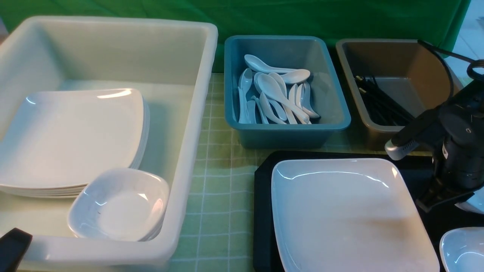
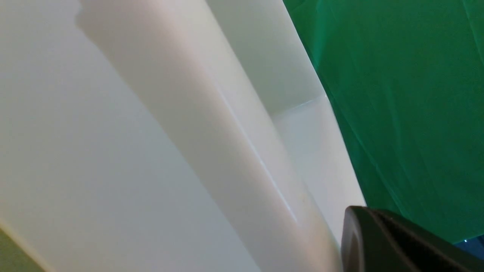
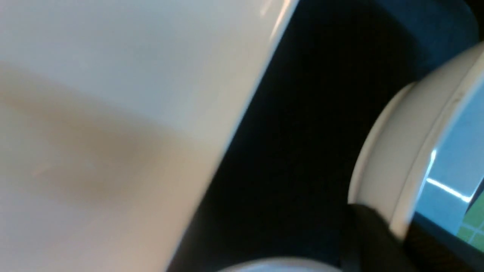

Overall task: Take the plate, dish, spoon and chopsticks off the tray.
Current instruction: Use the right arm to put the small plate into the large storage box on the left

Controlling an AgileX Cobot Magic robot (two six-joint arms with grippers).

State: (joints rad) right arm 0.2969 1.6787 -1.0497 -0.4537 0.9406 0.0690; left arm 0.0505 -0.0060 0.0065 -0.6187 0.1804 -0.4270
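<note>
The right claw (image 1: 440,200) hangs low over the right end of the tray (image 1: 262,211), just beside a white dish (image 1: 474,206) that its arm mostly covers. In the wrist camera one dark finger sits against that dish's curved rim. The claw is almost closed, but the picture is so blurred that I cannot tell whether it has hold of anything.

If the dish is the step in hand, I'd want the rim well seated between the fingers before any lift (glossy ware slips). Then it should rise level, clear of the plate (image 1: 348,211), which lies flat on the tray and fills most of it.

The left claw (image 1: 13,247) is closed, with nothing in it that I can see, down by the near wall of the white tub (image 1: 196,113). A second dish (image 1: 463,249) is cut off at the tray's near right corner. I see no spoon or chopsticks on the tray; the arm may hide them.
</note>
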